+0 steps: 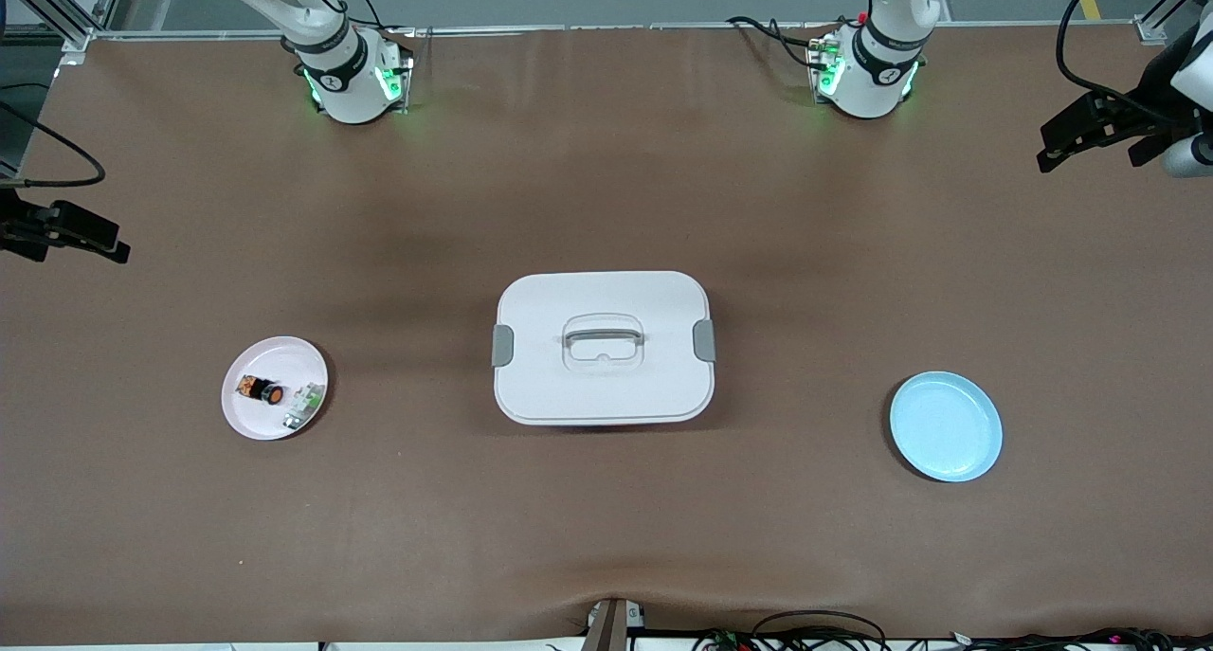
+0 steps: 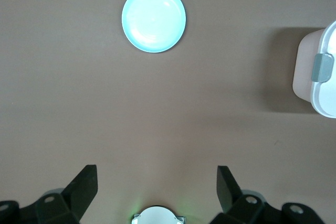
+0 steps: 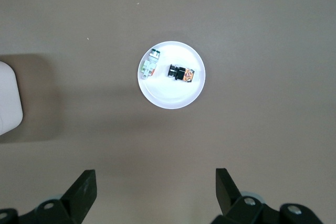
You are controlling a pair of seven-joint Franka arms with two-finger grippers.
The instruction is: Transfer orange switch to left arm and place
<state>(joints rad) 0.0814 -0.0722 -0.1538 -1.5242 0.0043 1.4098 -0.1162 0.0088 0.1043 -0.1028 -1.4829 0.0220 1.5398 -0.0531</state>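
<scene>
Both arms are cut off at the top of the front view, bases and lower links showing, and the grippers at the side edges. The left gripper (image 2: 157, 184) shows in its wrist view just as two black fingers at the edge, set wide apart, nothing btwn them, up over bare table (image 1: 606, 537) w/ the blue plate (image 1: 946, 426) in sight. The right gripper (image 3: 156, 184) is the same: fingers spread wide, empty, over the table near the pink plate (image 1: 248, 416). Both arms wait, raised.

The orange switch (image 1: 261, 390) lies on the pink plate, toward the right arm's end of the table, just beside a small white-and-green part (image 1: 302, 406). Markings on the switch are too small to read. The box (image 1: 604, 348) sits mid-table btwn the two plates, lid on, grey latches at both ends, handle flat. In both wrist views only a corner of it shows. No legible writing on the box or plates. The blue plate holds nothing.
</scene>
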